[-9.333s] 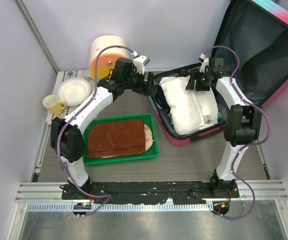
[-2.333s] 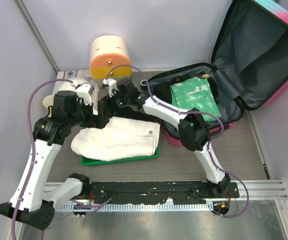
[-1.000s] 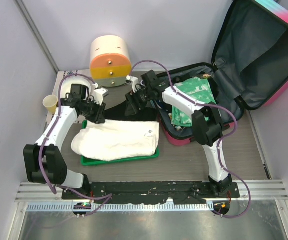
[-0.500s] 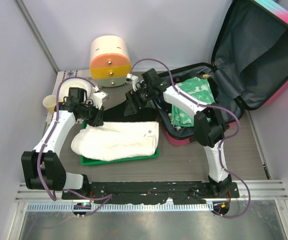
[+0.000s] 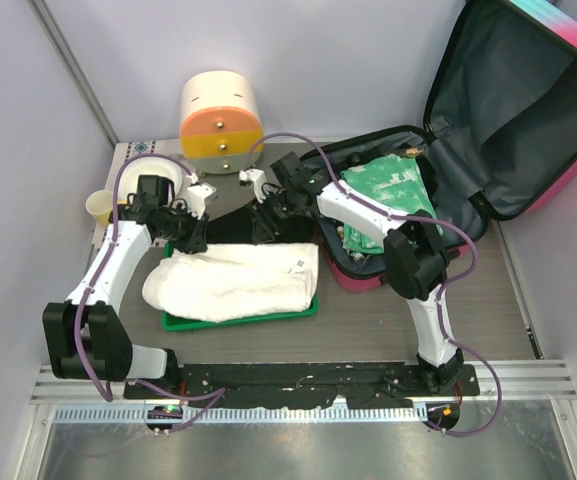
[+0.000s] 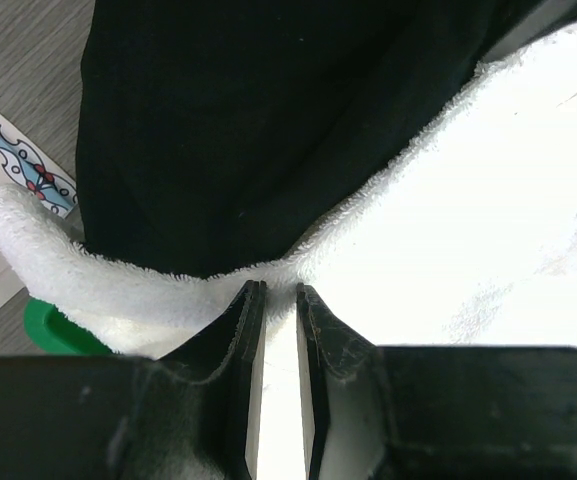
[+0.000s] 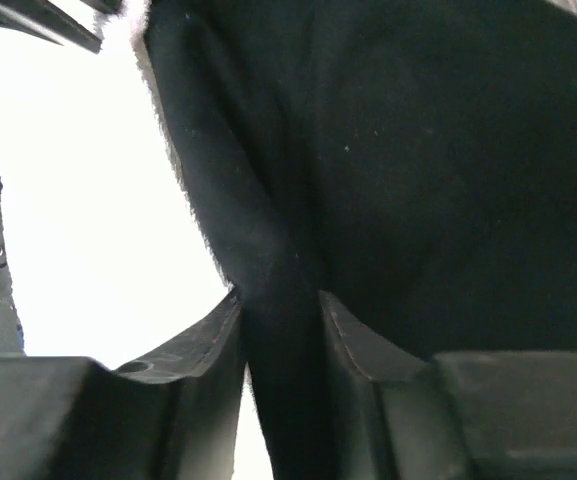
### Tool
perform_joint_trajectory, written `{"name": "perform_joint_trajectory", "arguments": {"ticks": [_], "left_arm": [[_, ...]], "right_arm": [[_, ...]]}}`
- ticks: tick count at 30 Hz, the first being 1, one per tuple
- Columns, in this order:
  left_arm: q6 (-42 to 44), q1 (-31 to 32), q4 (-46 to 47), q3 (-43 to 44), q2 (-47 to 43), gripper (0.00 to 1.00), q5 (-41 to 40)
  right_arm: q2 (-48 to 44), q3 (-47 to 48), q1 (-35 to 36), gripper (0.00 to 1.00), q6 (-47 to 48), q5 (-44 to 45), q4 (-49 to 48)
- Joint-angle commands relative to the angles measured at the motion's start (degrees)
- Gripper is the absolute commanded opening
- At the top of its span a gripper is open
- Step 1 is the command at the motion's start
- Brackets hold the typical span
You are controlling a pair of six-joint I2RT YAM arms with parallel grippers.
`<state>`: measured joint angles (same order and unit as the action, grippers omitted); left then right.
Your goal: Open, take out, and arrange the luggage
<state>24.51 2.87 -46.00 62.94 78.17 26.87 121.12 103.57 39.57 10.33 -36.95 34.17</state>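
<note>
1. Between the fingers of our left gripper point(image 6: 280, 290) sits an edge of the white towel point(image 5: 233, 280). They are clenched on it, and the pile puckers at their tips.
2. Just beyond those fingertips lies the black cloth point(image 6: 268, 130), spread on the table behind the towel.
3. Our right gripper point(image 7: 278, 300) grasps a raised fold of that same cloth, which fills the gap between its fingers. The towel shows bright to their left.
4. To the right of the right fingers, and well apart from the left ones, stands the luggage point(image 5: 513, 110). It is open, with its lid leaning back at the wall and the dark lining bare.
5. We judge the opening done and the unpacking well along. The towel lies across the green tray point(image 5: 238, 319) below both pairs of fingers, and the black cloth is out on the table between them.
6. A green patterned packet point(image 5: 383, 195) is left in the luggage base, with some small items under it that we cannot make out. We think the black cloth has yet to be laid out tidily.
</note>
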Motion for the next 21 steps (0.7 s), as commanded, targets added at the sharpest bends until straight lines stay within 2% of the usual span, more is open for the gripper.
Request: {"name": "perform_joint_trajectory", "arguments": {"ticks": [1,2,4,9,11,13,14,15,17,21], "left_arm": [[1.3,-0.4,-0.5,-0.1,-1.4,0.22,1.3],[1.4,-0.4,-0.4,-0.3,-1.4,0.22,1.3],[2.0,-0.4,-0.5,-0.8,-1.7,0.24,1.3],[2.4,-0.5,-0.1,-1.5,-1.2,0.24,0.9],[2.5,-0.6,-0.1,-1.3,-1.1,0.29,0.9],[2.4,-2.6,-0.8,0.4,-2.1,0.45,5.8],[2.1,-5.8,-0.8,1.3,-4.0,0.65,15.3],[1.2,-8.3,-0.2,2.7,-5.3,0.71,17.8],[-1.2,-8.9,3.6,4.2,-7.6,0.83,20.2],[0.3,-9.0,8.4,9.3,-10.8,0.97,21.6]], "right_arm": [[-3.8,0.9,-0.5,0.29,1.5,4.2,-1.9],[-4.0,1.8,-0.6,0.13,1.2,4.3,-2.0],[-4.8,3.5,-1.0,0.01,0.7,4.3,-2.3],[-6.0,11.5,-1.3,0.01,-1.4,5.0,-2.4],[-6.6,13.9,-1.8,0.01,-1.0,5.2,-2.3],[-7.2,15.0,-1.9,0.01,1.2,5.5,-1.6],[-7.6,15.5,-1.9,0.01,2.2,5.4,-1.0],[-8.0,15.4,-2.0,0.01,3.2,5.4,-0.5],[-9.2,14.9,-2.0,0.01,6.4,4.9,0.3],[-11.6,12.7,-1.6,0.01,12.2,3.1,1.5]]}}
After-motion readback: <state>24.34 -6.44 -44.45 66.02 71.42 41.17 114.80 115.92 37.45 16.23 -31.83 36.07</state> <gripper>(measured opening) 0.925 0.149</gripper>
